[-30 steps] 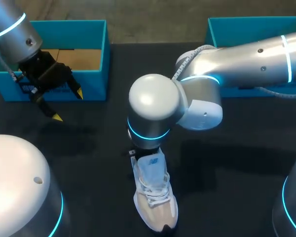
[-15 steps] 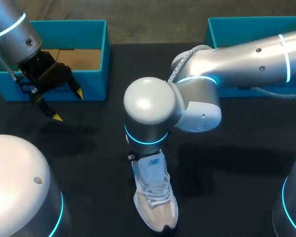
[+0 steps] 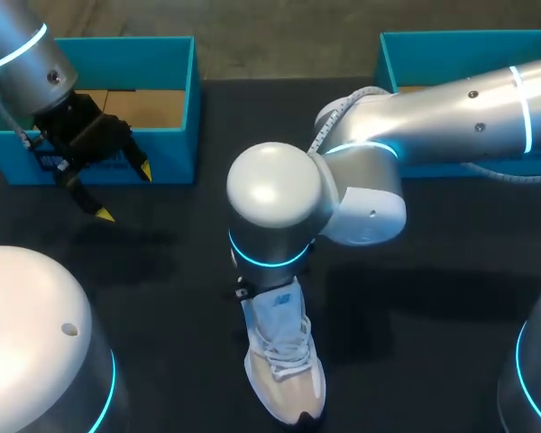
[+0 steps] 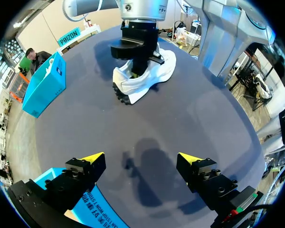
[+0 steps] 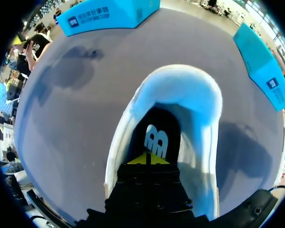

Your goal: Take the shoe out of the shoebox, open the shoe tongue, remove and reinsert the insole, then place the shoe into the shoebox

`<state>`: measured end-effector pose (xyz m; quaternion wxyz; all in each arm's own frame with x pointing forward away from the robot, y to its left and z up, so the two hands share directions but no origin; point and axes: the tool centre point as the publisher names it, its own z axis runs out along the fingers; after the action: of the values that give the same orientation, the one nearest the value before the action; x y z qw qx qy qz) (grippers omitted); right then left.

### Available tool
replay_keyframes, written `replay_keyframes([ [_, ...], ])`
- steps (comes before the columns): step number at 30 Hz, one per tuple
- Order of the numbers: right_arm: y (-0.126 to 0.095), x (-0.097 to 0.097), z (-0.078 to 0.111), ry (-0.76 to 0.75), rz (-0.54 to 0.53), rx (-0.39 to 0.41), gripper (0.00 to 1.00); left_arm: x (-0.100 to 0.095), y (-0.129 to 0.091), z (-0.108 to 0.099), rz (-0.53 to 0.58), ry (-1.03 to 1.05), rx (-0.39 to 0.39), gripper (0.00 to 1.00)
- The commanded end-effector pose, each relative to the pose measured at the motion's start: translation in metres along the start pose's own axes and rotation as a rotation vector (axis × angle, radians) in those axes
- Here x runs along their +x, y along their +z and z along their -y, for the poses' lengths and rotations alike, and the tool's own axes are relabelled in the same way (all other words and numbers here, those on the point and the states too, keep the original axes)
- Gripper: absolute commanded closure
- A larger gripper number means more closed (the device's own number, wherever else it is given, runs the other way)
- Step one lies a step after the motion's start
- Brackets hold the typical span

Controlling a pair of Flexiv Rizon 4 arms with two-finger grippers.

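A white and beige shoe [image 3: 284, 365] stands on the black table near the front middle, toe toward the front edge. My right arm [image 3: 279, 207] comes across from the right and hangs over the shoe's heel. In the right wrist view my right gripper [image 5: 147, 159] is shut, its yellow tips together inside the shoe's opening [image 5: 156, 133], just above the dark insole [image 5: 156, 138]. Nothing shows between the tips. My left gripper [image 3: 124, 194] hangs open in front of the left shoebox [image 3: 117, 81], far from the shoe [image 4: 147, 76]. Nothing lies between its fingers [image 4: 141, 159].
A second teal box [image 3: 451, 54] stands at the back right, partly hidden behind my right arm. The left shoebox is open and shows a brown cardboard floor. Its wall [image 4: 95, 209] is close under my left gripper.
My right arm's wrist has shifted slightly left. The left arm and the shoe have stayed where they were.
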<state>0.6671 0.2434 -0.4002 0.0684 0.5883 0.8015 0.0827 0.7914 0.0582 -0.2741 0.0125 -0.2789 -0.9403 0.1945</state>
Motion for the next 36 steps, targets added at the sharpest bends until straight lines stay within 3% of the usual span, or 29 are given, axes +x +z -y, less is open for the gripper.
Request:
replay_keyframes([
  [1, -0.008, 0.003, 0.005, 0.0, 0.011, -0.018, 1.0, 0.001, 0.0, 0.001, 0.001, 0.0, -0.004, 0.0],
  [12, -0.024, -0.004, -0.01, -0.023, 0.004, -0.025, 1.0, 0.001, 0.0, 0.001, 0.001, 0.0, -0.004, 0.0],
  [20, -0.034, -0.024, -0.015, -0.019, 0.015, 0.095, 1.0, 0.001, 0.0, 0.001, 0.001, 0.0, -0.004, 0.0],
  [26, -0.039, -0.028, -0.015, -0.054, -0.012, 0.169, 1.0, 0.001, 0.0, 0.001, 0.001, 0.0, -0.004, 0.0],
  [30, -0.036, -0.027, -0.01, -0.06, -0.029, 0.209, 0.75, 0.001, 0.0, 0.001, 0.001, 0.0, -0.004, 0.0],
  [36, -0.038, -0.026, -0.001, -0.034, -0.036, 0.283, 0.6, 0.001, 0.0, 0.001, 0.001, 0.0, -0.004, 0.0],
])
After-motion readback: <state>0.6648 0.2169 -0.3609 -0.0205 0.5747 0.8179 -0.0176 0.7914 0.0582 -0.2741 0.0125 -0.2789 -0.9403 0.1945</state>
